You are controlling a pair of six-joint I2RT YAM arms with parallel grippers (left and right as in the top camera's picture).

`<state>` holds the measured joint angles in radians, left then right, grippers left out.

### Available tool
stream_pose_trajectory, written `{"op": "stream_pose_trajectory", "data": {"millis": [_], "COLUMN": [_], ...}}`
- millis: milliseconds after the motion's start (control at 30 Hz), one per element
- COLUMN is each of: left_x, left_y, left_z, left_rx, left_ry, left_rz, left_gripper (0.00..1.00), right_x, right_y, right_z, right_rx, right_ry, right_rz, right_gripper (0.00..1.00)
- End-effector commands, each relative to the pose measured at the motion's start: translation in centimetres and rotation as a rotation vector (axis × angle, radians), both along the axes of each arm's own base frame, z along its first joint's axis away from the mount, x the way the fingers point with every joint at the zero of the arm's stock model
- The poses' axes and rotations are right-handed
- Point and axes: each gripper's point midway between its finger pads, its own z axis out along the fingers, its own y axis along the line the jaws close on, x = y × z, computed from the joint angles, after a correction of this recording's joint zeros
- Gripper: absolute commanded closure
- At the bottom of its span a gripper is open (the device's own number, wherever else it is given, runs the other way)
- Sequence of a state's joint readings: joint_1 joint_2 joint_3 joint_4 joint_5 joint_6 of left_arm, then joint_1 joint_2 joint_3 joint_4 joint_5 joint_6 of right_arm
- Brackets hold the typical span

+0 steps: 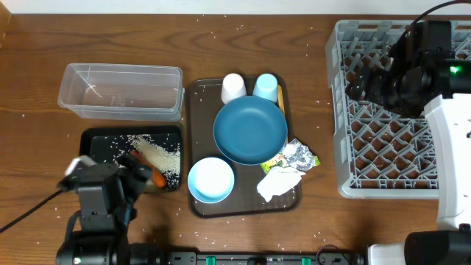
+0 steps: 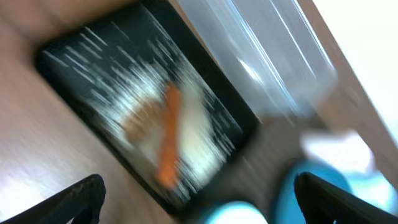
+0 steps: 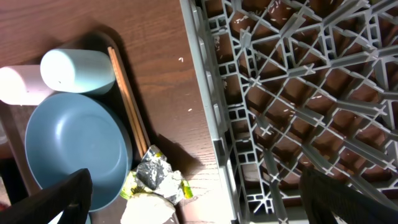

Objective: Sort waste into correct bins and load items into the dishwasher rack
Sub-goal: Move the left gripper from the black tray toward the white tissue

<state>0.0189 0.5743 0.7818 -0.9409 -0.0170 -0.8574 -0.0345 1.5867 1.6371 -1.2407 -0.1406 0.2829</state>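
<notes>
Right wrist: chopsticks (image 3: 129,102) btwn plate (image 3: 71,146), rack (image 3: 298,93)

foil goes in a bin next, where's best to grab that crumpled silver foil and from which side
Pinch the crumpled silver foil across its raised middle, coming straight down from above. It is an irregular lump with no handle, lying on the green-yellow wrapper with the white napkin close beside it, so a sideways approach would probably snag those.

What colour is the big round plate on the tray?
The plate is blue; the overhead view shows it best.
</notes>
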Motion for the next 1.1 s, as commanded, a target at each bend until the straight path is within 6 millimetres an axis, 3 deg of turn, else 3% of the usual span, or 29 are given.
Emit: {"op": "stream_pose_trajectory", "data": {"millis": [0,167,300,467,700,933,1067], "left_x": [-0.5,-2.0,-3.3,-3.9,-1.5,0.8,2.5], "left_y": [-7.6,-12.0,-14.2,-15.4,-15.0,-17.7,-17.3], "left_z": [0.7,2.3,2.9,2.2,1.3,2.8,3.7], "left_rx": [-0.316,-0.369,-0.426,-0.431,-0.225,-0.118,0.040], "left_ry": [-0.012,-0.067,-0.061,0.005,0.055,0.131,0.217], "left_rz": [-0.320,-0.664,-0.777,-0.801,-0.740,-0.878,-0.829], "left_gripper": [0.02,0.02,0.02,0.02,0.02,0.02,0.02], "right_x": [0.1,0.1,0.1,0.1,0.1,0.1,0.1], "right_y": [-0.2,-0.2,-0.2,-0.2,-0.2,-0.2,-0.2], "right_z": [0.4,0.4,0.4,0.4,0.4,0.4,0.4], "right_rx": [0.003,0.003,0.003,0.003,0.003,0.003,0.003], "right_ry": [-0.010,-0.010,-0.010,-0.010,-0.010,-0.010,-0.010], "right_rz": [-0.021,-0.021,-0.021,-0.021,-0.021,-0.021,-0.021], "right_gripper": [0.01,0.01,0.01,0.01,0.01,0.01,0.01]}}
